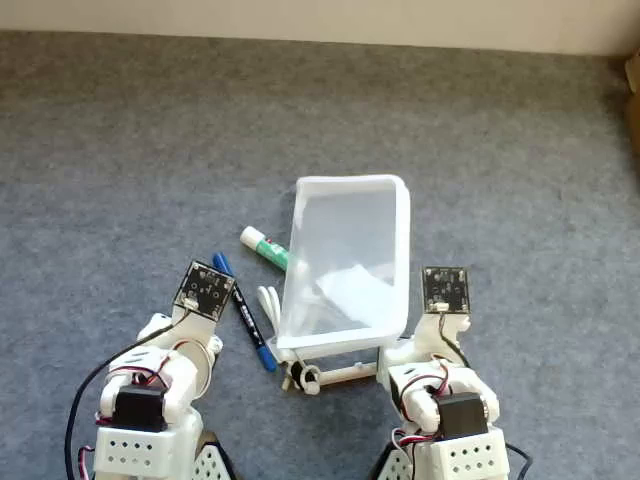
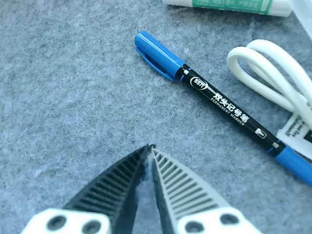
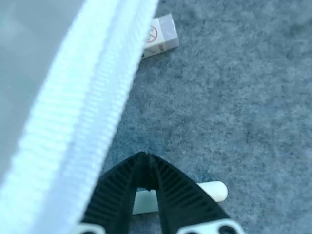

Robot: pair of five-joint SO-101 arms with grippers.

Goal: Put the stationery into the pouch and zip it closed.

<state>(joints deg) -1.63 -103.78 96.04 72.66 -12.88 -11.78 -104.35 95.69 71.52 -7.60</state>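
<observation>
Looking down from the high view, we get the layout: the translucent white pouch (image 1: 345, 265) lies flat on the grey felt-like cover (image 1: 120, 140), between the two arms. The glue stick (image 1: 263, 246), the blue-capped marker (image 1: 245, 315) and a looped white cord (image 1: 268, 302) sit just beside its long edge on the left arm's side. The left wrist view brings the detail: the left gripper (image 2: 148, 148) has its ribbed jaws pressed together, pinching nothing, tips over bare fuzzy cover and apart from the marker (image 2: 219, 105), which has a black barrel and a glossy blue cap with a clip. The cord (image 2: 273, 73) is smooth and rounded, and the glue stick (image 2: 229, 5) is cut off at the frame edge. Over to the right wrist view: the right gripper (image 3: 145, 157) is pressed together too, holding nothing, just beside the pouch's ribbed woven zipper tape (image 3: 92, 97). A small sleeved eraser (image 3: 158, 36) peeks out past that edge, partly hidden by it. A pale rounded end (image 3: 214, 191) pokes out under the jaws, and I cannot tell what it is.
</observation>
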